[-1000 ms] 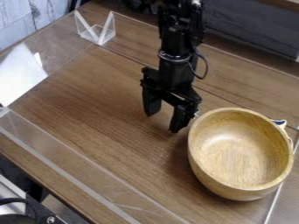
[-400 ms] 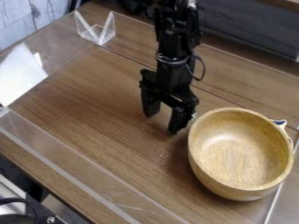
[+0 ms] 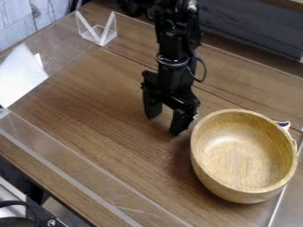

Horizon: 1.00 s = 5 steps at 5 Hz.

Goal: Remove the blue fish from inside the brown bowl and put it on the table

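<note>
The brown bowl point(image 3: 245, 155) sits near the tabletop point(image 3: 106, 124) front edge; the open end effector point(image 3: 166, 117) stands left, holding nothing.

A small clear plastic stand point(image 3: 97, 27), folded into a V shape with pale edges, sits upright near the far left. At the left edge lies a flat white sheet point(image 3: 20, 74) that looks like paper or thin plastic, its corner pointing toward the middle. A strip of clear plastic edging point(image 3: 71, 173) runs diagonally along the near left side, catching pale reflections. Beyond it, in the bottom left corner, a dark rounded object point(image 3: 17, 215) shows only in part; what it is cannot be told. Along the top right runs a dark band of background point(image 3: 254, 31), too dim to make out.
</note>
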{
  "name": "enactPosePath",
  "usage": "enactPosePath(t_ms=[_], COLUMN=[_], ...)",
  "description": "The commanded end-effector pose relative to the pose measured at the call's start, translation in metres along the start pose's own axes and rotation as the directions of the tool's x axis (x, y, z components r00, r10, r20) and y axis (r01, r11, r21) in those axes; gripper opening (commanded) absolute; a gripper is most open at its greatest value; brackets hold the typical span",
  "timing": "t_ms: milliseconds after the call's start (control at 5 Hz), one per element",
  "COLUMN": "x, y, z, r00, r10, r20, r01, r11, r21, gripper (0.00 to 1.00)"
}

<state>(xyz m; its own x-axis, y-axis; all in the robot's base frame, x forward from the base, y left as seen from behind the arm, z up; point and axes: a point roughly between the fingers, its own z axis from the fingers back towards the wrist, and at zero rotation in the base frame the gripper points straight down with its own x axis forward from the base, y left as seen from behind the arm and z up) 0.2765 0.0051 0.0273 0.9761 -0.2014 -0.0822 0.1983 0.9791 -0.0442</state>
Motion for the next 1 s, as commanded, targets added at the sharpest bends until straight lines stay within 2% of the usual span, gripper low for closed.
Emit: enactPosePath(t_ms=[0, 200, 400, 600, 800], x=[0.0050, 0.0059, 0.0059, 0.0043, 0.0023], y=[0.0062, 0.0074, 0.0076, 0.0082, 0.0086], z=[0.0075, 0.0061, 0.0064, 0.0082, 0.0102], r00=[0.999, 0.999, 0.999, 0.999, 0.998], r10=[0.012, 0.012, 0.007, -0.020, -0.044], r20=[0.040, 0.042, 0.044, 0.043, 0.040], r01=[-0.012, -0.012, -0.007, 0.020, 0.043], r11=[1.000, 1.000, 1.000, 1.000, 0.999], r21=[0.007, 0.006, 0.005, 0.011, 0.018], gripper=[1.00, 0.00, 0.00, 1.00, 1.00])
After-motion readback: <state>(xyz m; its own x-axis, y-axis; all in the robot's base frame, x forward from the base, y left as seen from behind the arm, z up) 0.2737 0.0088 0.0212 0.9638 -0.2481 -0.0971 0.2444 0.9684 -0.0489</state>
